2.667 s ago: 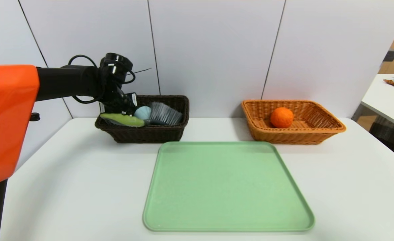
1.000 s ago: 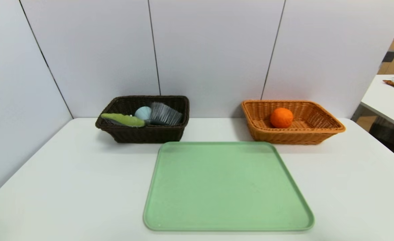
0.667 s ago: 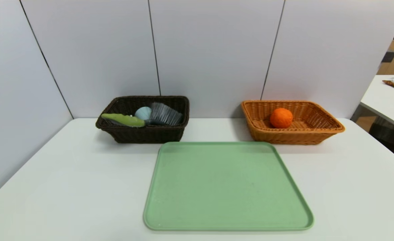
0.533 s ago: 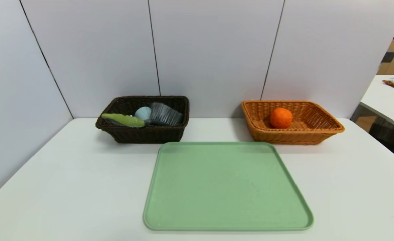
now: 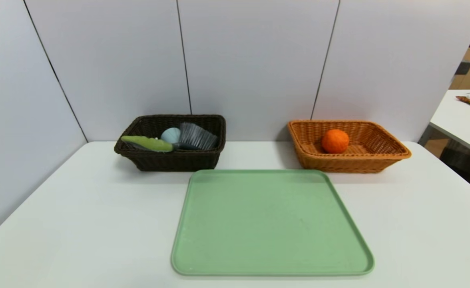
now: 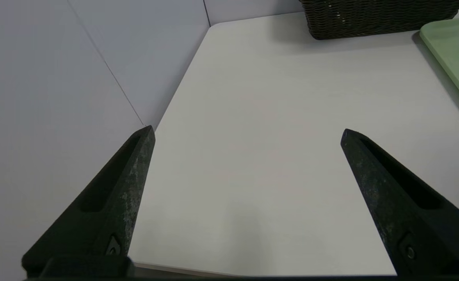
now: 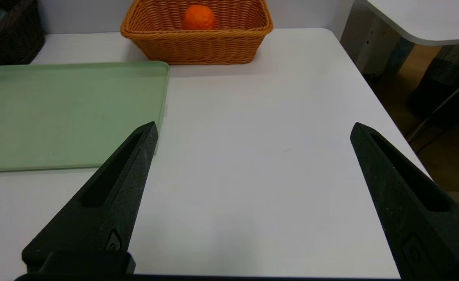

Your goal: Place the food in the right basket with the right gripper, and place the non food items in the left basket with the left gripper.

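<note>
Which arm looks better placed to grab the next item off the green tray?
Neither: the green tray is bare. The orange sits in the tan basket, the brush in the dark basket. Both open end effectors, left and right, hang at the table's near edge.

Head view: high, looks forward and down over whole desk (image 5: 79, 224), green tray (image 5: 271, 224) central, far wall behind.
Left wrist view: low over desk edge left of tray, faces forward past own fingers (image 6: 124, 195) toward dark basket (image 6: 378, 17).
Right wrist view: low, right of tray, faces forward toward orange basket (image 7: 198, 43).
All three share tray; left wrist view shares one basket with head view, right wrist view both.
</note>
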`<state>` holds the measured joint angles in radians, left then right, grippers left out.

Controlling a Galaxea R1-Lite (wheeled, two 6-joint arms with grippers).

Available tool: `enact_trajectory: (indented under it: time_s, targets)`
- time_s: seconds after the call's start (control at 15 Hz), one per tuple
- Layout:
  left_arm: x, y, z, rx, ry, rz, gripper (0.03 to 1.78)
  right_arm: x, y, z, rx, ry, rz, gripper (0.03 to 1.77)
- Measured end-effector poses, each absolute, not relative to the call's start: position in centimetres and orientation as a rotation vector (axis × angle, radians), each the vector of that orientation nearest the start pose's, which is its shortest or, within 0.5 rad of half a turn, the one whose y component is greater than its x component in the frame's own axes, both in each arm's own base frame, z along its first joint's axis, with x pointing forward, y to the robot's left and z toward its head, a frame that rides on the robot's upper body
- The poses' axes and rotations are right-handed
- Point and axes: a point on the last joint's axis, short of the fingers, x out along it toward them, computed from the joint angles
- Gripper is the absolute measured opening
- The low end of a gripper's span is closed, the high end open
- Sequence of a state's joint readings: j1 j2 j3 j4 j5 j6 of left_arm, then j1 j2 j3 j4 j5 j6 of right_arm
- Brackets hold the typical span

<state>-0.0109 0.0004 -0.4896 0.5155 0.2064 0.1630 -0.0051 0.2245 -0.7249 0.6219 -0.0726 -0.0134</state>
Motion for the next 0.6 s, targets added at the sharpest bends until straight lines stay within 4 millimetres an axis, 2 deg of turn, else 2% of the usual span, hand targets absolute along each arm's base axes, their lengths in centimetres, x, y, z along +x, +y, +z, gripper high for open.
enact_trajectory:
  time_s: [0.33,0.53,0.6]
  targets:
    - [-6.1,0.5,13.8,0.155,-0.047,0.197,1.69,-9.0,-0.1,17.8,-0.063,-0.024,-0.014,1.7]
    - [-3.4,0.5,10.7,0.177,-0.103,0.194,1.69,-8.9,-0.1,17.4,-0.076,-0.125,-0.018,1.7]
    - [-3.0,0.5,10.4,0.185,-0.164,0.198,1.69,-8.5,-0.1,17.3,-0.079,-0.169,-0.02,1.7]
